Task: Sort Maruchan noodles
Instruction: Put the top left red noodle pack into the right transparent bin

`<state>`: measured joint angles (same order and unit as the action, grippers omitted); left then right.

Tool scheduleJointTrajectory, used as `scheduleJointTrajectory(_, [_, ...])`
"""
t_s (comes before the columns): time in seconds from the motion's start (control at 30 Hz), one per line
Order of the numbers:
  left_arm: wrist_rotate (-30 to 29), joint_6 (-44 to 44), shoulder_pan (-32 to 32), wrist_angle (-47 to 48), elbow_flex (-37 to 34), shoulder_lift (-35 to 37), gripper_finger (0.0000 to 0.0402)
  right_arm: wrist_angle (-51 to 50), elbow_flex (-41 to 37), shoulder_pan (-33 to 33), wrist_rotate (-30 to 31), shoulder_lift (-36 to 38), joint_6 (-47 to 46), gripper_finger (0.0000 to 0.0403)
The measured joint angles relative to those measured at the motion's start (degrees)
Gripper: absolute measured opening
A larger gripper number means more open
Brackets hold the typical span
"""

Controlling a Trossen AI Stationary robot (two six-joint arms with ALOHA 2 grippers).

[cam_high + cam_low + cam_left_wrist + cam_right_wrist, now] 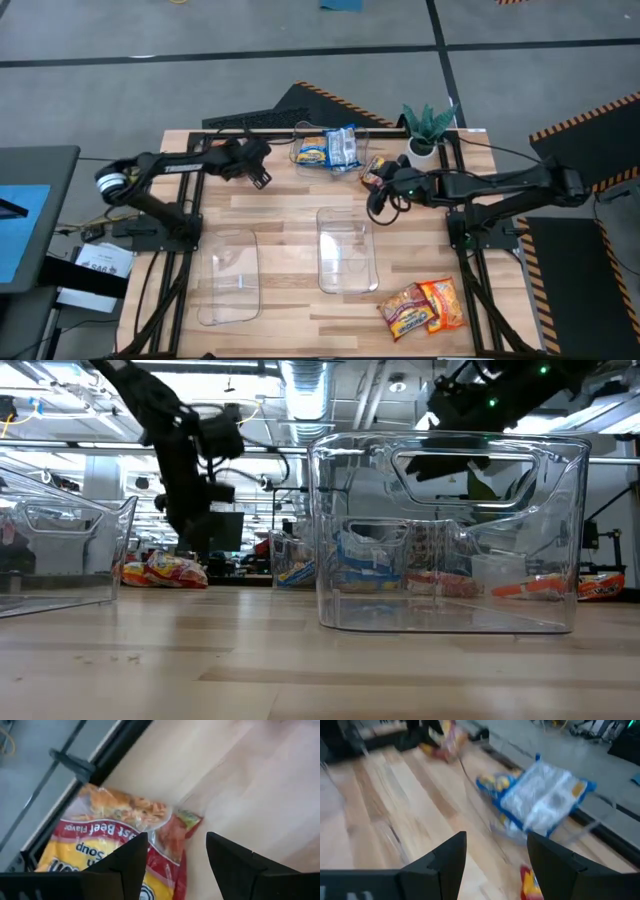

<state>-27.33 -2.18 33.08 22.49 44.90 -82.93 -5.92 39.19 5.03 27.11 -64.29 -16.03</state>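
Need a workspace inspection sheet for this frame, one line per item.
Surface: wooden table, an empty clear bin in the middle.
Job's things: blue packets in a clear bin at the far edge; red-brown and orange packets at the near right corner; a beef packet under the left end effector.
Clutter: two clear bins, potted plant.
Grippers: left open; right end effector open, near the far bin.
Cables: black cable by the right arm.
Surroundings: grey floor, hazard-striped mats.
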Motion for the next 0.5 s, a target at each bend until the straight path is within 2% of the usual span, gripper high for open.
scheduleJointTrajectory(0.23, [-2.34, -0.48, 3.26, -0.73, 0.0, -5.01, 0.0193, 1.7, 0.2, 0.77, 0.06, -2.96, -0.02, 0.0232])
scheduleJointTrajectory(0.5, [-3.84, 0.92, 5.73, -2.98, 0.1, -9.68, 0.0192, 1.91, 0.07, 0.75, 0.07, -2.91, -0.13, 0.0232])
